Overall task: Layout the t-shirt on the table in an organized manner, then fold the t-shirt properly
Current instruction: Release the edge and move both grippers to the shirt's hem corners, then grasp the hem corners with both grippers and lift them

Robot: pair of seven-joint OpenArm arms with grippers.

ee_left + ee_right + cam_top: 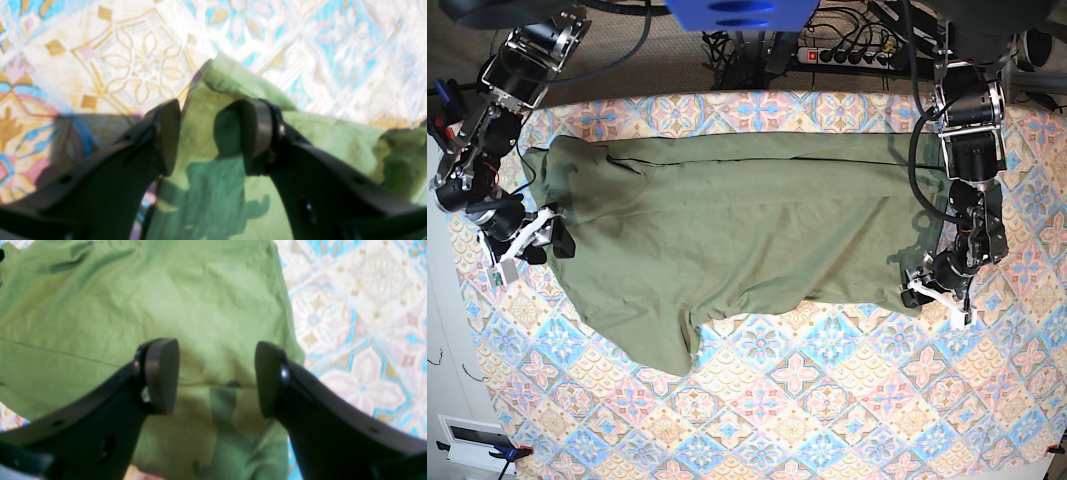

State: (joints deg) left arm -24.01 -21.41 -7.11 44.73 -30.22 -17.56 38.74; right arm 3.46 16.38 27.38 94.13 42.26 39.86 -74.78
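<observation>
- Left wrist: I saw my left jaws [210, 136] spread, the t-shirt [213, 186] edge lying between them, patterned table top [116, 60] beyond.
- Right wrist: my right jaws [217, 376] stood spread over the t-shirt [150, 300], nothing pinched.
- Base: t-shirt [747, 230] lay spread between both jaws.

Robot lab: power strip [847, 55] and cables [757, 45] behind table [827, 400].

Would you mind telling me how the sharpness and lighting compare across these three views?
Left wrist view: soft and blurred, the table washed out by glare, hard tool shadows on the t-shirt. Right wrist view: soft focus, evenly lit, one faint shadow between the pads. Base view: sharpest, even lighting, pattern and creases clear.
</observation>
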